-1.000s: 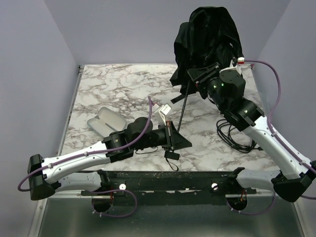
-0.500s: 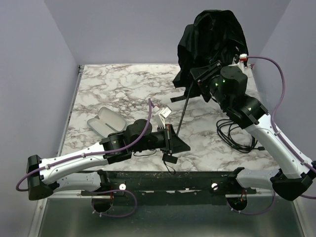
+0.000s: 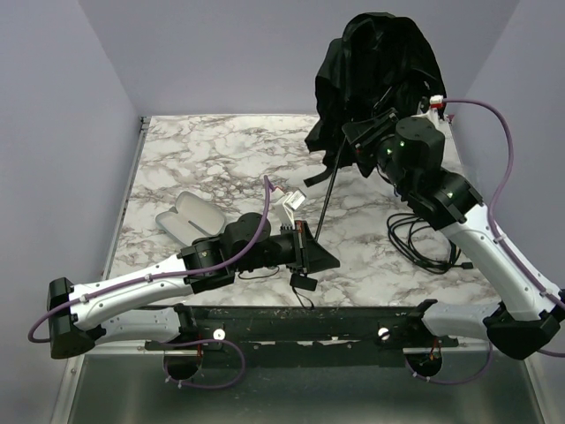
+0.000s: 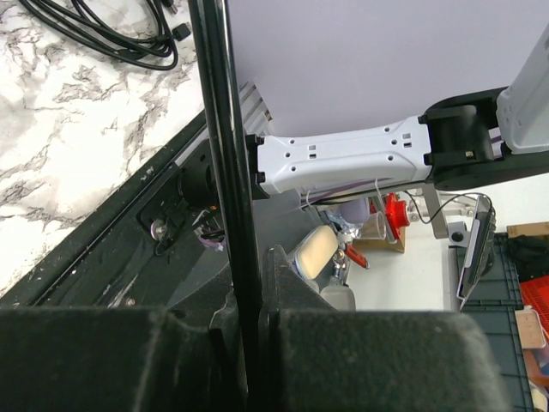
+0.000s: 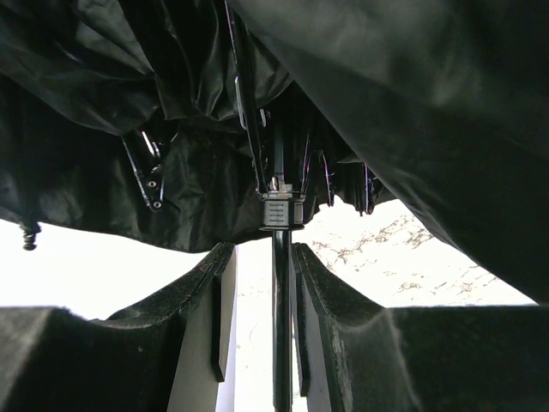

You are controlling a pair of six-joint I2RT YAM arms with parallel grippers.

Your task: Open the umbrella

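Clamping umbrella [image 3: 380, 66] shaft [image 4: 225, 129], left tool [image 4: 255, 326] closed; right tool [image 5: 262, 257] slightly parted around it.

Overhead, two wrist close-ups, umbrella [image 3: 380, 71] shared

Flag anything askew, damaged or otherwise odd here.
The umbrella canopy hangs limp and bunched at the rear right, not spread; its shaft leans tilted. Nothing looks spilled or broken.
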